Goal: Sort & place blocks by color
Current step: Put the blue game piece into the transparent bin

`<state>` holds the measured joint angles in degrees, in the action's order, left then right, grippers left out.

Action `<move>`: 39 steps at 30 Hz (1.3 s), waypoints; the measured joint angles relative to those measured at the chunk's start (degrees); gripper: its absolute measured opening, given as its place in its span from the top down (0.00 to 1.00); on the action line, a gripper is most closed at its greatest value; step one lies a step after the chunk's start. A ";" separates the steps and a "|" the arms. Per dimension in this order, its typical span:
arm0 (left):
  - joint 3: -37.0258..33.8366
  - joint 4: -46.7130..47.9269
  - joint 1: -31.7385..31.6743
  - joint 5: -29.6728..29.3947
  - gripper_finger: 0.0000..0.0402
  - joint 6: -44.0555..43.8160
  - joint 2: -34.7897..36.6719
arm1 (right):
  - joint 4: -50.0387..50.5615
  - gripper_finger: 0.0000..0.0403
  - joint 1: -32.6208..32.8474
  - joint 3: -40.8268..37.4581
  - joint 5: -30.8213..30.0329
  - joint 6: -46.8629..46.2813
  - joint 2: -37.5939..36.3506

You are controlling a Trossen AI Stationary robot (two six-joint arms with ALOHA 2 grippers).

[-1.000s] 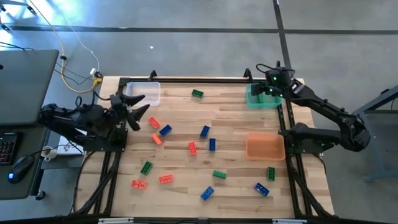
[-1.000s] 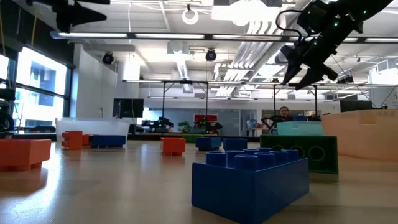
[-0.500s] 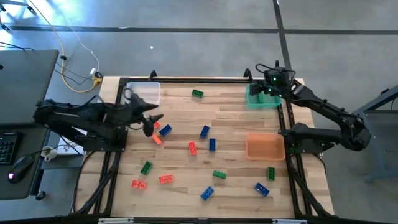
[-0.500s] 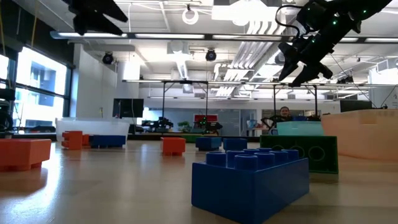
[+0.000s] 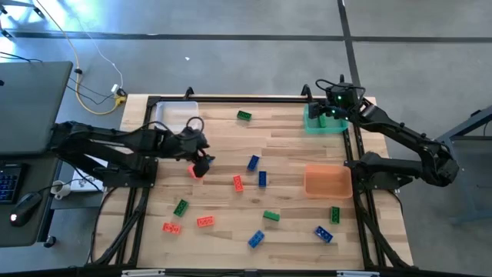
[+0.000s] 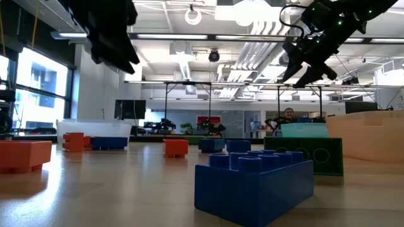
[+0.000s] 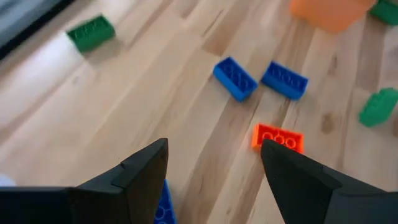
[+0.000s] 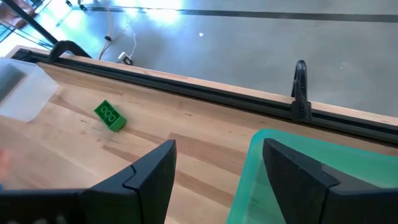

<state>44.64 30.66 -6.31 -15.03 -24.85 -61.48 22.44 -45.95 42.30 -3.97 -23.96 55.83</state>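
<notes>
Left gripper (image 5: 201,160) over left-centre tabletop (image 5: 284,142), jaws spread, empty, above a blue block (image 7: 162,208). Blocks (image 5: 253,162) scattered across the middle and near edge. Right gripper (image 5: 326,113) at far right corner over green bin (image 5: 309,123), parted, empty.

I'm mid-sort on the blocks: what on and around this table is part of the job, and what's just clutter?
Job:
- small studded plastic bricks, red-orange, blue, green
- clear square plastic bin
- green square plastic bin
- orange square plastic bin
- left gripper, open over the bricks
- right gripper, open above the green bin

Lying about:
- yellow cable
- computer mouse
</notes>
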 joint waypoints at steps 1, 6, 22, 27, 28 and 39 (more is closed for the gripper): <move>0.00 0.00 -0.55 0.07 0.39 -0.60 -0.83 | 0.00 0.44 0.00 0.00 0.28 0.02 0.00; 0.00 -0.05 -4.17 0.73 0.39 -2.87 -4.74 | 0.00 0.44 0.00 0.00 1.05 1.01 0.00; -0.01 1.68 -10.66 8.42 0.39 -5.12 -17.05 | 0.30 0.44 0.00 0.00 1.23 1.31 0.00; -0.02 1.70 -11.66 8.63 0.39 -6.12 -19.50 | 1.40 0.44 0.00 0.00 1.98 0.23 0.02; -0.02 1.71 -11.93 8.93 0.39 -6.34 -19.83 | 1.46 0.44 0.00 0.00 2.23 -0.19 0.02; -0.02 2.71 -14.35 11.45 0.39 -6.48 -24.31 | 1.46 0.44 0.00 0.00 2.99 -1.68 0.02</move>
<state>44.62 33.37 -20.67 -3.58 -31.33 -85.79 23.90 -45.95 42.30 -0.97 -25.65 55.86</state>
